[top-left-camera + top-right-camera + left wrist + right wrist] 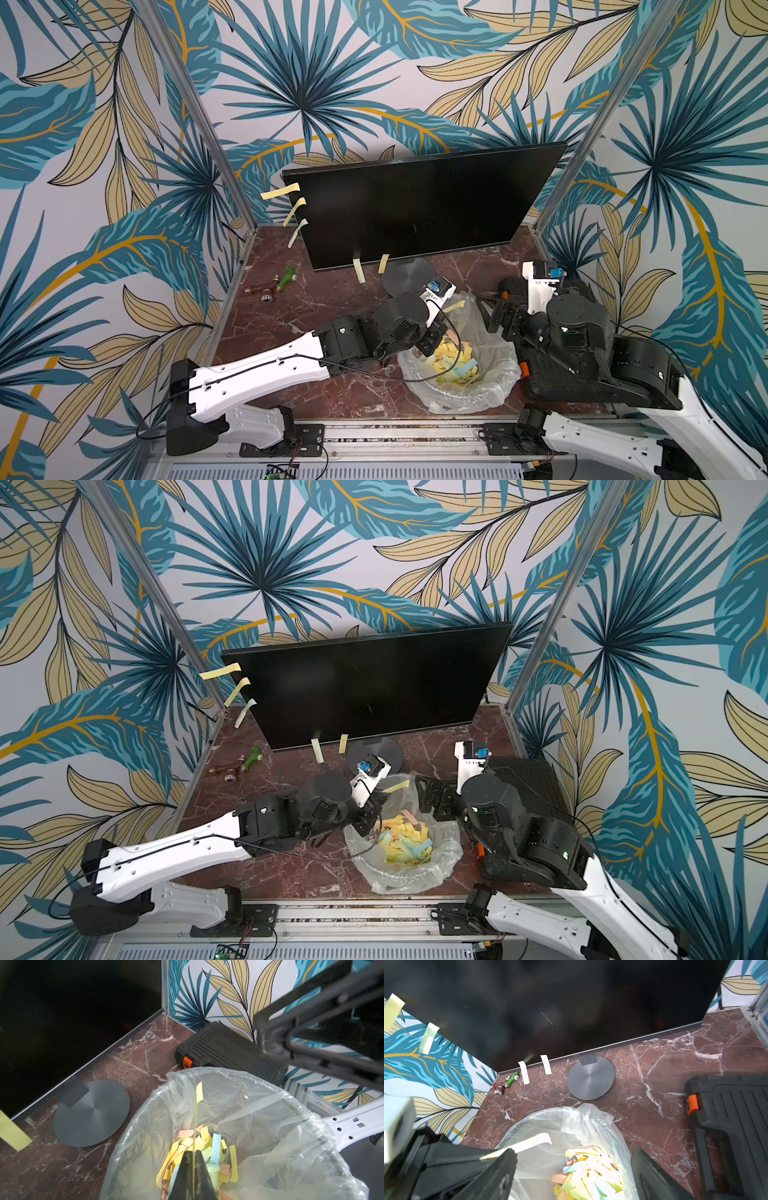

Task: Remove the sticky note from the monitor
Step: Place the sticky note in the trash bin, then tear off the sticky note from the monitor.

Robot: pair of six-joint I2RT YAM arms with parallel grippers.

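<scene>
- In both top views, the monitor [419, 208] [365, 688] stands at the rear of the worktop [291, 324], with a lined bin [496, 374] in front.
- Left wrist view: the left hand [192, 1160] is clamped on a yellow sticky note [199, 1094], which is off the monitor and above the bin.
- Right wrist view: the right hand [574, 1155] is spread wide, gripping nothing.

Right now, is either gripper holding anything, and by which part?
The left gripper pinches a yellow sticky note by one end above the bag-lined bin. The right gripper is open and empty.
</scene>
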